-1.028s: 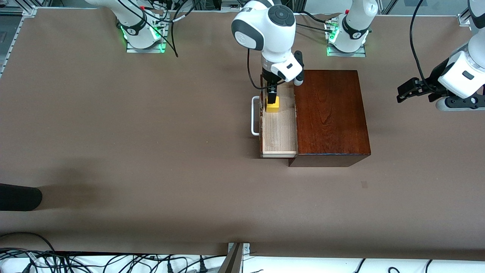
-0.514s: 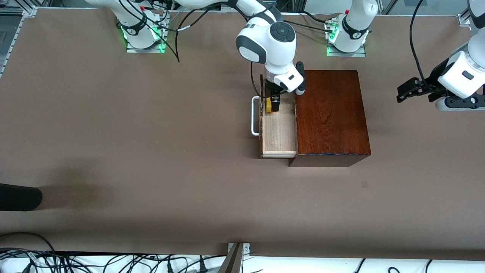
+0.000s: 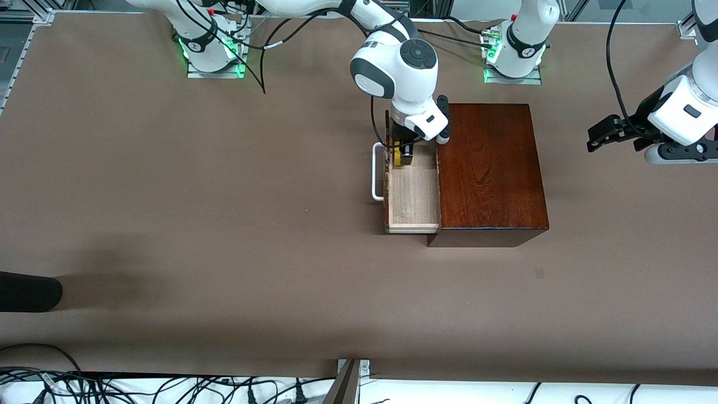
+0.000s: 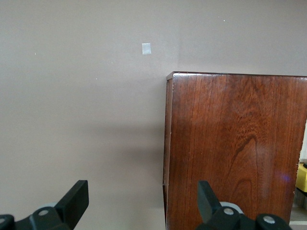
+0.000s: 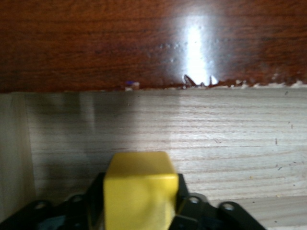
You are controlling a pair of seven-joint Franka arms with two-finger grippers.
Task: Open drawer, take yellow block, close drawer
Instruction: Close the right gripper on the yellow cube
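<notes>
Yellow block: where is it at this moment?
The yellow block sits between the right gripper's fingers inside the open drawer, at the drawer's end nearest the robot bases, beside the dark wooden box.

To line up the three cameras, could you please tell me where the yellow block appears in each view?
Front view: yellow block in the open drawer, between the right gripper fingers.
Left wrist view: a yellow sliver at the picture's edge, past the mahogany box.
Right wrist view: block clamped, close up.
Shared landmark: the mahogany box.
</notes>
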